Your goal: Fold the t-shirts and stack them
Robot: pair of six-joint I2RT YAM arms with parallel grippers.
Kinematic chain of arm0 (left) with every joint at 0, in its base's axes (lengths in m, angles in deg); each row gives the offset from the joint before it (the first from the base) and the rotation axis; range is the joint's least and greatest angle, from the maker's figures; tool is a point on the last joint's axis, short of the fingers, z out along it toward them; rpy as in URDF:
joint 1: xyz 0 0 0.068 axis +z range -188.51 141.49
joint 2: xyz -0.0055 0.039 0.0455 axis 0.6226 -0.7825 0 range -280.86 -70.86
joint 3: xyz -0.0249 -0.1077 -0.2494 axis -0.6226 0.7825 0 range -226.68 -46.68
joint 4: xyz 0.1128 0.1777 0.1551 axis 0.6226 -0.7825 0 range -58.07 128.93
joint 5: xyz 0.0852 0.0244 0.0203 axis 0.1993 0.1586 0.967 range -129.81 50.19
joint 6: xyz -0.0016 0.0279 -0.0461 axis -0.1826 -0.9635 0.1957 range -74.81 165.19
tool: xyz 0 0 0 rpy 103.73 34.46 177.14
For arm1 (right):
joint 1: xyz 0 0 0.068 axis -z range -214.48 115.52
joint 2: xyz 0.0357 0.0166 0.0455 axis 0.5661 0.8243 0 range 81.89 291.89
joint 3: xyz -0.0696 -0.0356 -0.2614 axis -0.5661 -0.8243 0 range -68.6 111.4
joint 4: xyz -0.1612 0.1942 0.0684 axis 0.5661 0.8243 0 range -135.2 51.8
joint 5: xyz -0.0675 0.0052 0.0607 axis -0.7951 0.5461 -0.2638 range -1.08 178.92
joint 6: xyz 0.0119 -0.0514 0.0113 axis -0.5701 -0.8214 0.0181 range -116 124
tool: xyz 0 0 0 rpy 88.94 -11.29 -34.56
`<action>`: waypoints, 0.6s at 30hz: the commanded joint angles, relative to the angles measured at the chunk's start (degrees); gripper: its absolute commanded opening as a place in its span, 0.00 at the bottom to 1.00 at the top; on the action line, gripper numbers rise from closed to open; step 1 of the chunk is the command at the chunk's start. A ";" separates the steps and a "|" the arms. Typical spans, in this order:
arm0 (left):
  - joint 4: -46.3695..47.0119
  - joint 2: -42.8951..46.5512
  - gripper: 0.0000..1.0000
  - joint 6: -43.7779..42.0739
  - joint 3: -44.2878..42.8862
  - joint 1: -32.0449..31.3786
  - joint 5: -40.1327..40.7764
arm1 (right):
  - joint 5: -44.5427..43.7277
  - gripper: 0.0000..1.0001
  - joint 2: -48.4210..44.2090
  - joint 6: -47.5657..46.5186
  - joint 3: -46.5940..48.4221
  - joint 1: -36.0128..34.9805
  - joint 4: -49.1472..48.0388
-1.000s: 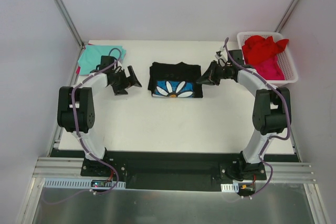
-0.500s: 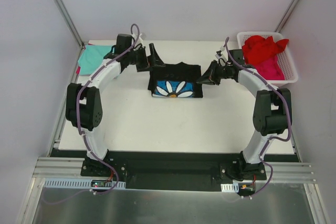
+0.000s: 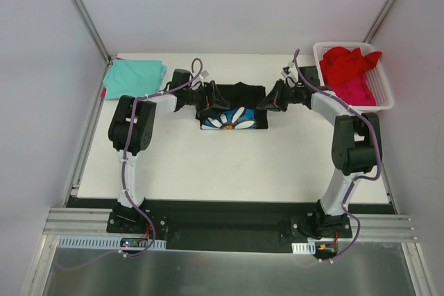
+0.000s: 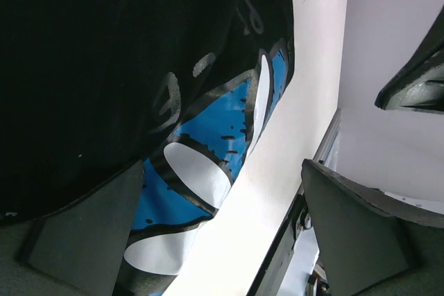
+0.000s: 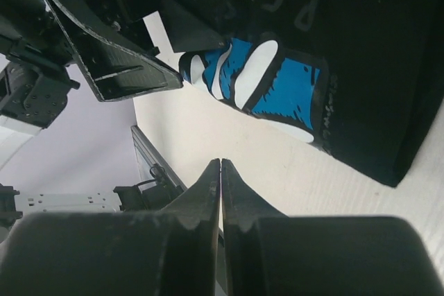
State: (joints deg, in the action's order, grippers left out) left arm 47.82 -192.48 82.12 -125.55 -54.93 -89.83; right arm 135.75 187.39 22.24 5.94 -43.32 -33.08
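Observation:
A folded black t-shirt with a blue-and-white flower print lies at the middle of the table. My left gripper is at the shirt's left edge and is open. In the left wrist view, one finger lies against the black t-shirt by the print. The other finger stands over the black t-shirt. My right gripper is at the shirt's right edge and is shut on nothing. Its tips hang over the black t-shirt.
A folded teal t-shirt lies at the back left corner. At the back right, a white slotted basket holds a red t-shirt on top of a pink one. The table's front edge runs along the arm bases.
My left arm has swung from beside the teal t-shirt across to the black t-shirt's left edge, and its gripper has stayed open. The right gripper has barely moved and has stayed shut.

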 commanded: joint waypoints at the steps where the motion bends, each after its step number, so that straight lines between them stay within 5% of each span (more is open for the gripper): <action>1: 9.30 -1.16 0.98 2.36 3.36 0.34 -2.54 | 3.88 0.05 4.35 4.25 2.08 -1.88 -8.95; 8: 8.96 0.24 0.97 1.48 5.04 1.39 -2.80 | 7.31 0.04 16.75 8.83 10.80 -5.66 -11.86; 18: 5.18 1.48 0.97 -1.15 3.72 3.24 -3.33 | 4.24 0.03 17.21 7.16 -2.98 -6.63 -15.37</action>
State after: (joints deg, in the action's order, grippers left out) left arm 55.71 -193.09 84.08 -121.73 -52.94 -93.68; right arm 140.34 205.77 30.22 7.38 -49.99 -46.35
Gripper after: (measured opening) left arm 0.973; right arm 0.039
